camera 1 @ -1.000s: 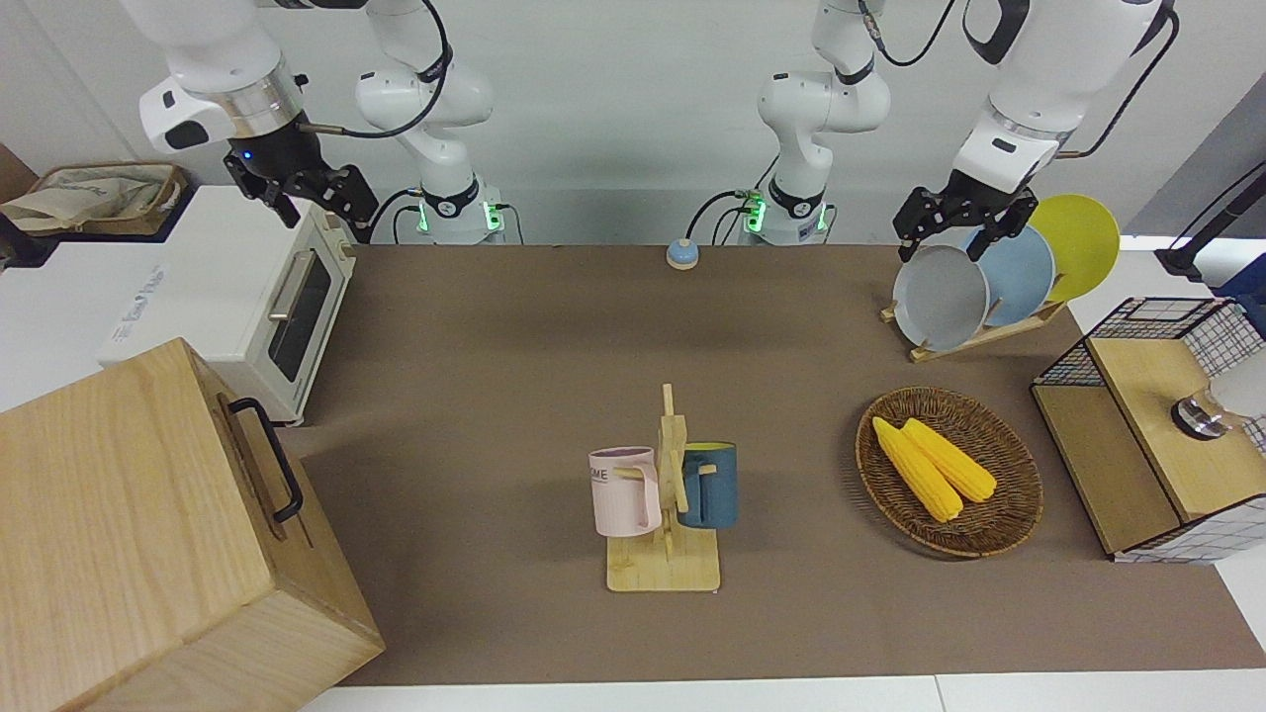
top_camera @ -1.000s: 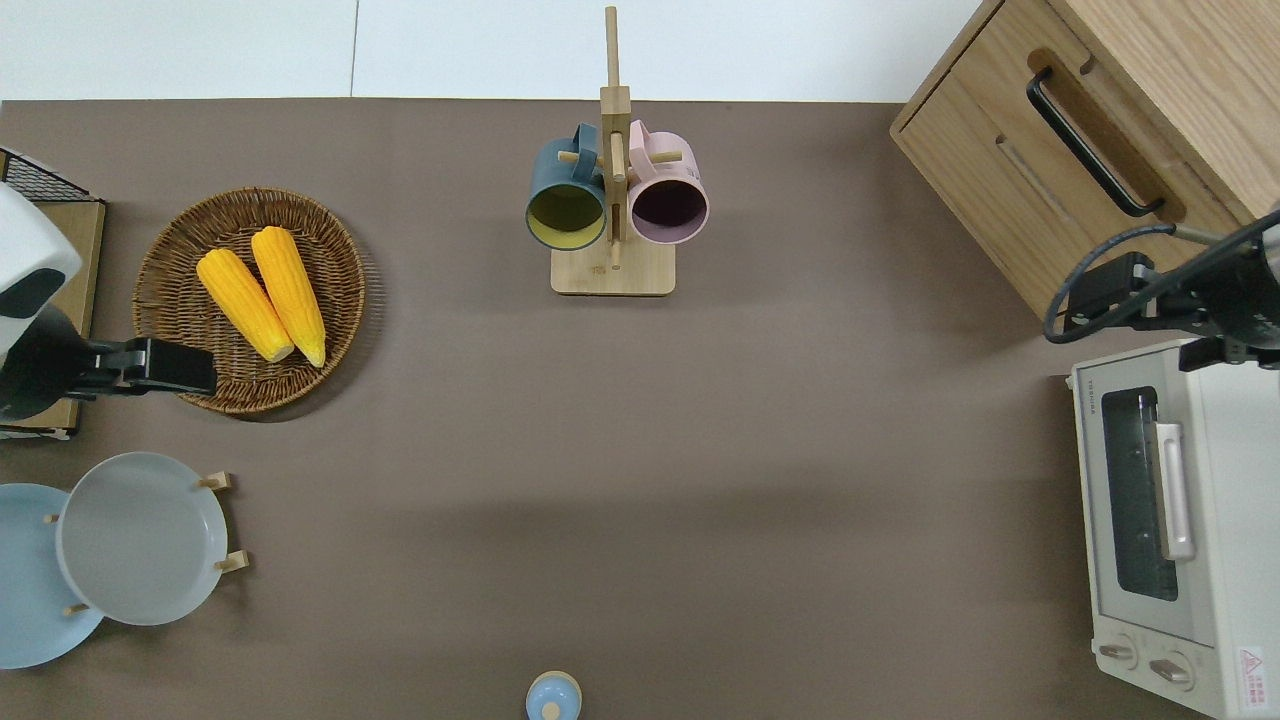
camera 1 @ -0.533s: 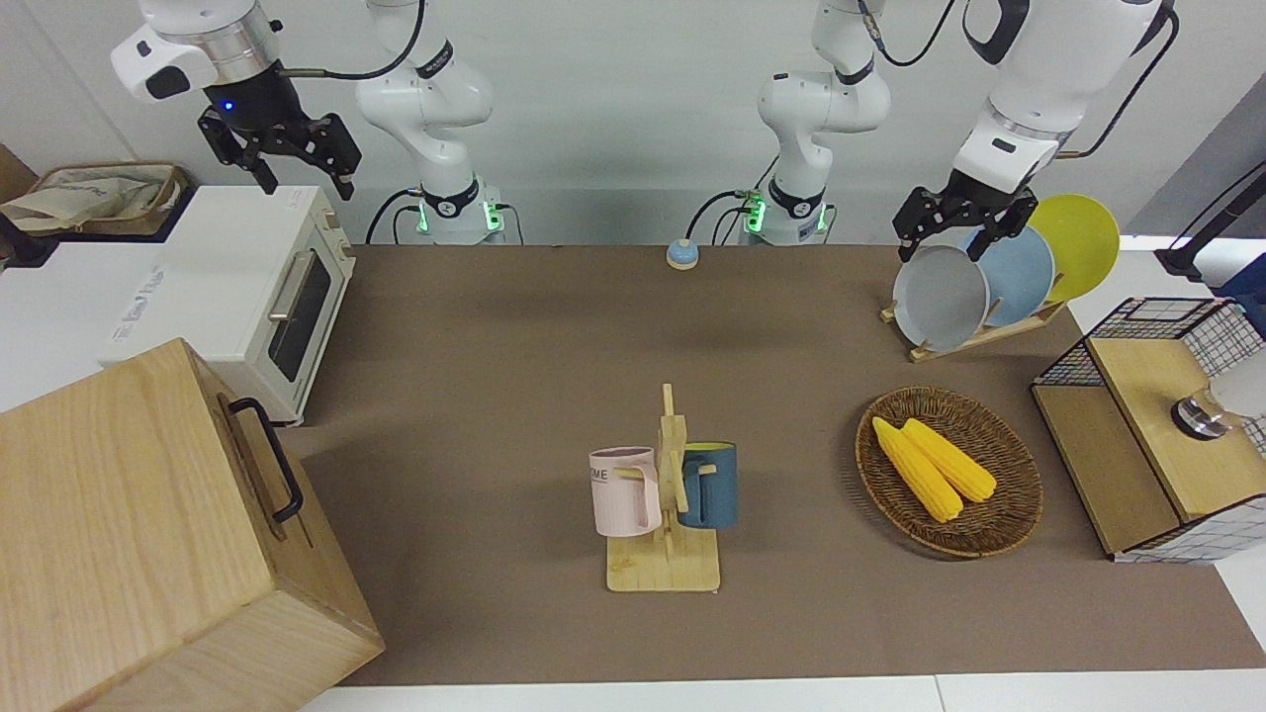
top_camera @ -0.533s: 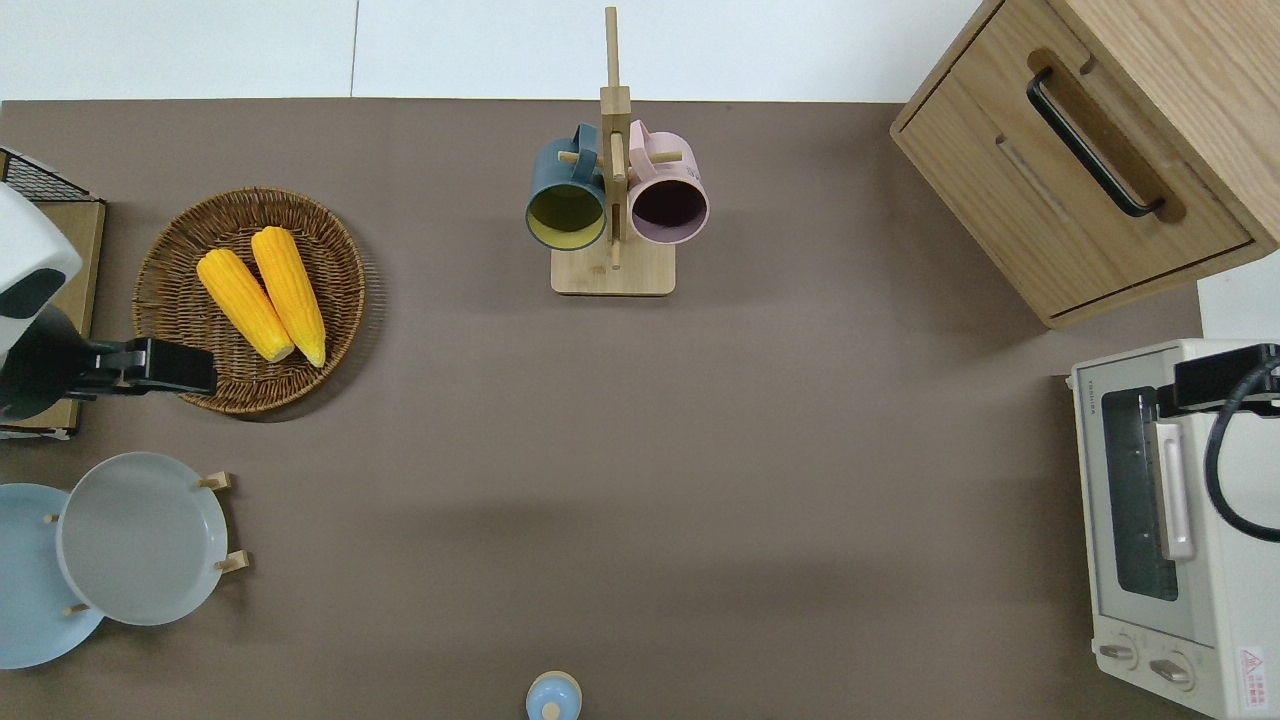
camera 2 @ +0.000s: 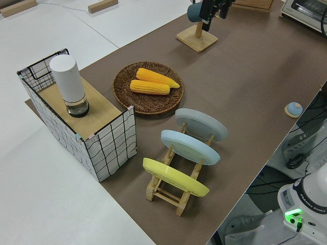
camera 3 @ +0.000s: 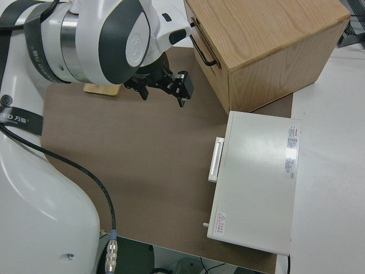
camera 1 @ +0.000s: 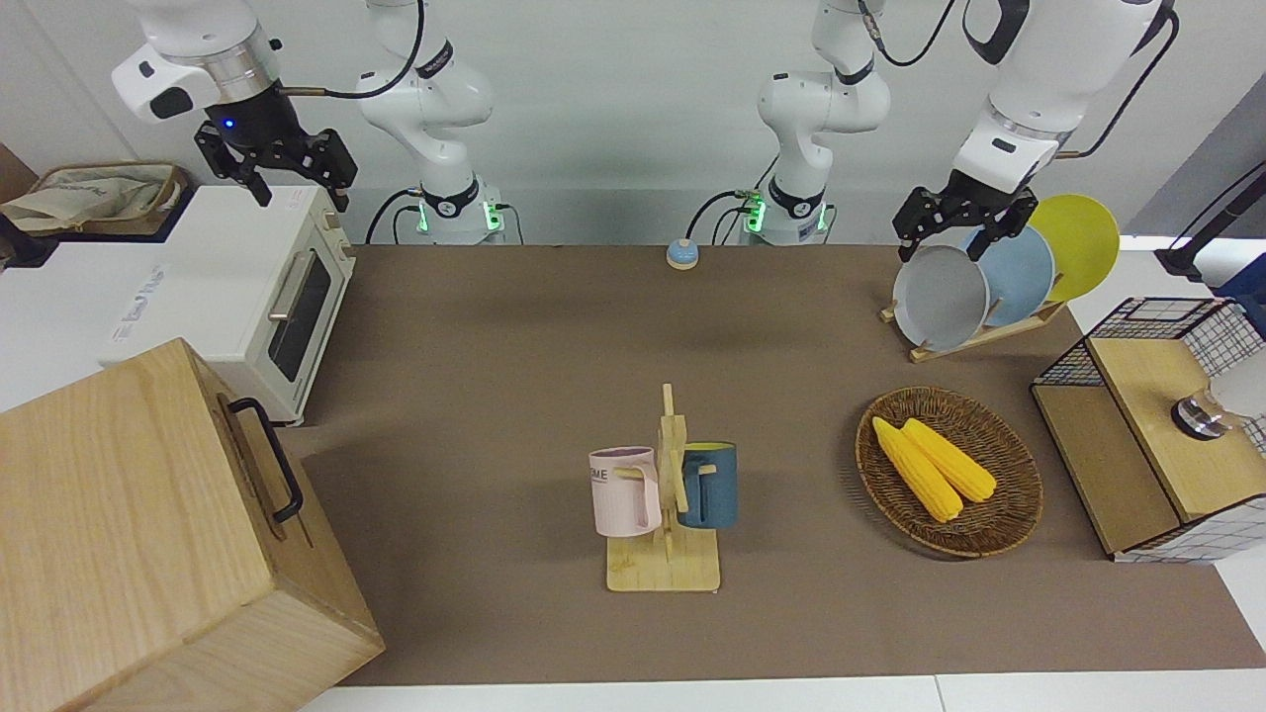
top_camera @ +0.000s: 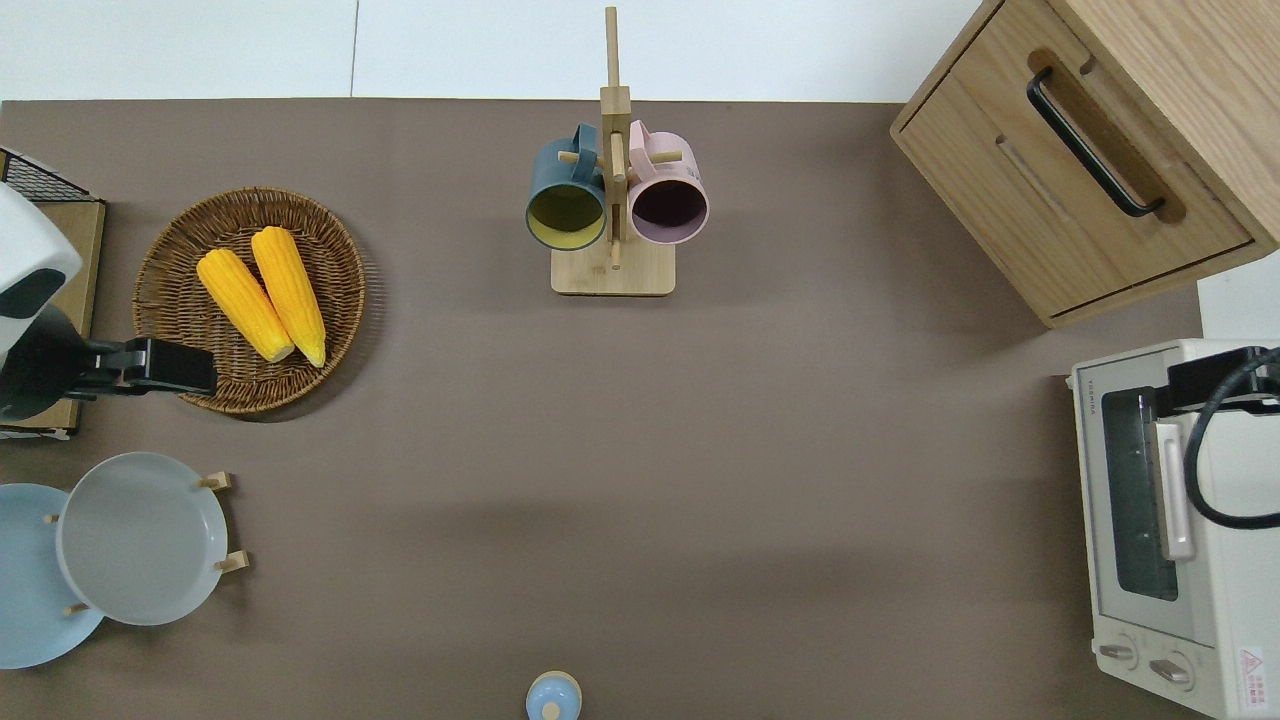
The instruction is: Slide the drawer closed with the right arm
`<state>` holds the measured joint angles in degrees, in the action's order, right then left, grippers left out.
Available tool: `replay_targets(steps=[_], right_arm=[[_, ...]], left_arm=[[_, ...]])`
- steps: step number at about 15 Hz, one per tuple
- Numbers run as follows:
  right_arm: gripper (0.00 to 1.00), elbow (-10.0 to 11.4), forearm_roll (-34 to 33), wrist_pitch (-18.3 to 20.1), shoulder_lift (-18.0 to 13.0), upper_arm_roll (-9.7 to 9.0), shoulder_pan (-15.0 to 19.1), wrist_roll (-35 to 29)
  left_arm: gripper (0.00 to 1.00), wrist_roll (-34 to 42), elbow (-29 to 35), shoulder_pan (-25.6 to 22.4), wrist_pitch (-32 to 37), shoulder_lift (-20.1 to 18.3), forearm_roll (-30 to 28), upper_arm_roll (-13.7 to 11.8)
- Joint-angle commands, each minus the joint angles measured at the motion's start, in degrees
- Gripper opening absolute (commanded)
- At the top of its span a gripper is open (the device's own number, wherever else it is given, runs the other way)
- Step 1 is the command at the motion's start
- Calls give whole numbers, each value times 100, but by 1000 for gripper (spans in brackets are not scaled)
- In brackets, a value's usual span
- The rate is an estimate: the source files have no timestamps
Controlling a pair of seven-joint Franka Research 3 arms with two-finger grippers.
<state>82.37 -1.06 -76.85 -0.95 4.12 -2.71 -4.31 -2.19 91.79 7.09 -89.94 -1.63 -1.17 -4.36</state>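
Note:
The drawer (top_camera: 1150,150), pale wood with a black bar handle (top_camera: 1090,140), sits flush in the front of the big pale-wood box (camera 1: 129,524) at the right arm's end of the table. The handle also shows in the front view (camera 1: 267,460) and in the right side view (camera 3: 205,48). My right gripper (camera 1: 297,188) is open, empty and raised over the white toaster oven (top_camera: 1170,520), as the overhead view (top_camera: 1200,385) shows, clear of the box. It also shows in the right side view (camera 3: 165,91). My left gripper (camera 1: 945,242) is open and its arm is parked.
The toaster oven (camera 1: 227,287) stands beside the box, nearer to the robots. A mug rack (camera 1: 665,504) with two mugs stands mid-table. A wicker basket (camera 1: 1019,494) with two corn cobs, a plate rack (camera 1: 989,277) and a wire-grid box (camera 1: 1157,425) are toward the left arm's end.
My right gripper has drawn back slightly from the box's corner toward the robots, and is over the toaster oven. The drawer and the left arm have not moved.

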Motion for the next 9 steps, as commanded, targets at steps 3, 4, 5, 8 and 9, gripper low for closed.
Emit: replay_targets(steps=[3,4,5,8,9], right_arm=[[987,113,-26,-119,-89,-43,-54,106],[987,113,-18,-102,-89,-43,-54,106],[987,113,-9,-102,-89,-52,-54,106],[987,113,18,-76,-98,-52,-54,106],[987,113,18,-67,-98,-52,-54,106]], left_arm=[[998,8,-21,21,82,-48,73,-21],[995,8,-21,21,82,-48,73,-12],[995,8,-13,21,82,-48,73,-21],[995,8,-13,21,82,-48,73,-21],[998,8,-12,21,82,-48,73,-12]])
